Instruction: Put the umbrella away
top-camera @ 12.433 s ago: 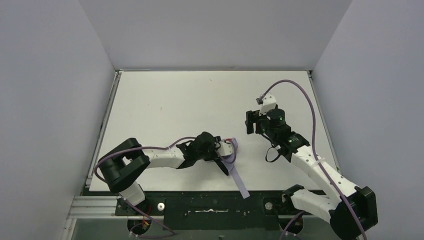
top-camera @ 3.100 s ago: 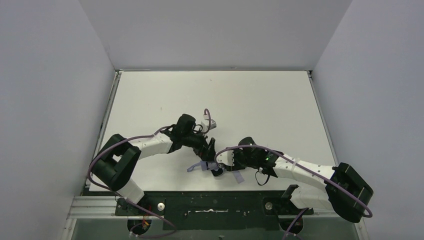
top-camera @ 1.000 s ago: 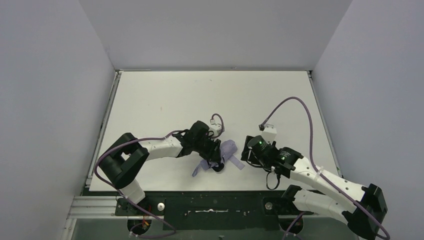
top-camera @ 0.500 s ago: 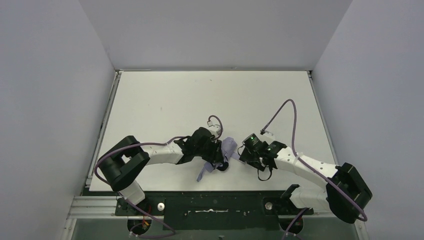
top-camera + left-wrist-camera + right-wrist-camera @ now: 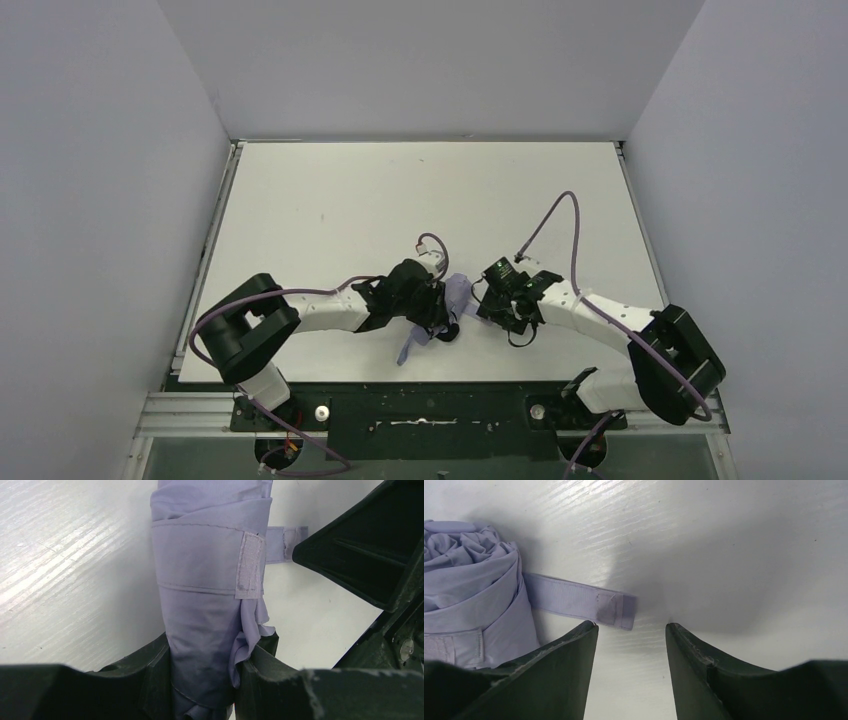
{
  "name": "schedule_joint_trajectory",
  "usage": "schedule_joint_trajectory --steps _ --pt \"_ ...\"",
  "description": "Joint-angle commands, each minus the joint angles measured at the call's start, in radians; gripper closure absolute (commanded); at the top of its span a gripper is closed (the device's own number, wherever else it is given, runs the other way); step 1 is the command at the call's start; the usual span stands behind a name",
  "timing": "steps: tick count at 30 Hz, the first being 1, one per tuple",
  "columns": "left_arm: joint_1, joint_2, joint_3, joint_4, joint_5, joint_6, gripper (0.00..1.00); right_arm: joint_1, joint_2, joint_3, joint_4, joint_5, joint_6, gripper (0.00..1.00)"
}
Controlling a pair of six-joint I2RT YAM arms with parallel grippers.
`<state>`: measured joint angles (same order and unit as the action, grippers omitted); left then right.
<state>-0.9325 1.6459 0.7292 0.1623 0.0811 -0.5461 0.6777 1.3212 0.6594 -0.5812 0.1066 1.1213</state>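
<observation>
Lavender umbrella [image 5: 210, 605] sits clamped in the left fingers [image 5: 150, 675], arm stretched low; right fingers [image 5: 559, 680], parted and empty, face its strap [image 5: 579, 602].

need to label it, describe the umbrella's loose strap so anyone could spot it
On the white table, front middle, the left gripper clamps a rolled lavender umbrella. The strap is the flat band lying sideways off that roll, unlike the bunched fabric.
</observation>
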Motion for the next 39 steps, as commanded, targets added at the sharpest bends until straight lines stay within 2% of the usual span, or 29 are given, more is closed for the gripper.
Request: schedule_joint_trajectory --steps 1,14,29,34,39 --pt "-0.007 0.036 0.001 -0.137 -0.073 0.023 0.96 -0.023 0.017 0.038 0.023 0.03 -0.032 0.48" --pt "-0.02 0.052 0.02 -0.153 -0.073 0.039 0.96 -0.036 0.096 0.07 0.064 -0.004 -0.085 0.53" --pt "-0.029 0.054 0.027 -0.161 -0.073 0.052 0.96 -0.043 0.226 0.082 0.01 -0.006 -0.139 0.61" --pt "-0.03 0.053 0.026 -0.161 -0.073 0.055 0.96 -0.043 0.244 0.06 0.023 -0.004 -0.137 0.66" --pt "-0.03 0.055 0.021 -0.161 -0.096 0.056 0.96 -0.044 0.251 0.039 0.049 -0.015 -0.14 0.77"
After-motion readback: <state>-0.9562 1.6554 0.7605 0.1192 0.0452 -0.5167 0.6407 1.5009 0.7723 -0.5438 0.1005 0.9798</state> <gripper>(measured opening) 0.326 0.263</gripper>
